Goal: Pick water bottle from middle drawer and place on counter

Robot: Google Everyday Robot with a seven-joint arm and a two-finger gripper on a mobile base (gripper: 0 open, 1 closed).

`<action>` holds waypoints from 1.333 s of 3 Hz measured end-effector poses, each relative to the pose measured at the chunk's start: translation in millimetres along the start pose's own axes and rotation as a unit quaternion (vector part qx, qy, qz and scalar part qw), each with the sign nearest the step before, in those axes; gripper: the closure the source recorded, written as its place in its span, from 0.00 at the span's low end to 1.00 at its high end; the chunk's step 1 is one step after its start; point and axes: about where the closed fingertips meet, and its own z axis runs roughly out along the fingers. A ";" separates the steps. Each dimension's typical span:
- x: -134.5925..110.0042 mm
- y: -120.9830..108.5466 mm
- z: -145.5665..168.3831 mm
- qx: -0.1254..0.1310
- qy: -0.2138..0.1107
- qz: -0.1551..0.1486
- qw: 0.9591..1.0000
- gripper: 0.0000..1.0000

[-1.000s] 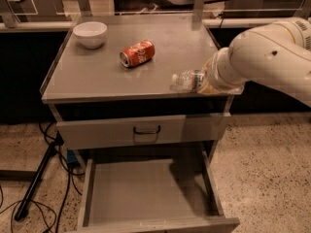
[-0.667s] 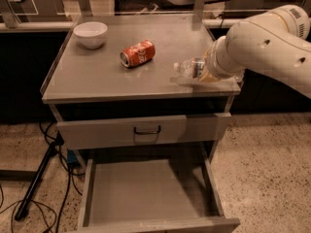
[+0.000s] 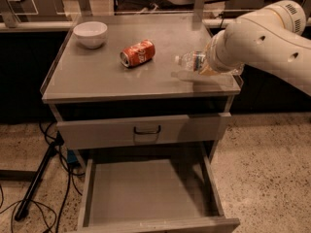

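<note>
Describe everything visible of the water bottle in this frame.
The water bottle is small, clear crinkly plastic, with a pale cap toward the soda can and a dark-and-red label band. It lies roughly horizontal over the pictured right side of the counter, its middle hidden at the hand. Whether it touches the counter is unclear.

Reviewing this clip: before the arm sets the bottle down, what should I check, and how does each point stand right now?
1. Water bottle out of the middle drawer: ok, no bottle in it.
2. Bottle above the counter: ok, sideways over its right part, at the gripper.
3. Bottle resting on the counter: cannot tell; a shadow lies under it.
4. Spot free of the soda can and bowl: ok, both apart, further left in view.
5. Grip secure: cannot tell, the wrist hides it.
</note>
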 end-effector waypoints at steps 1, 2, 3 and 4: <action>-3.1 2.5 13.0 -0.021 -0.019 0.000 1.000 1.00; -12.6 7.6 27.1 -0.046 -0.045 -0.001 0.998 1.00; -20.5 12.1 33.5 -0.065 -0.071 -0.002 0.995 1.00; -27.5 17.3 36.1 -0.086 -0.096 0.004 0.992 1.00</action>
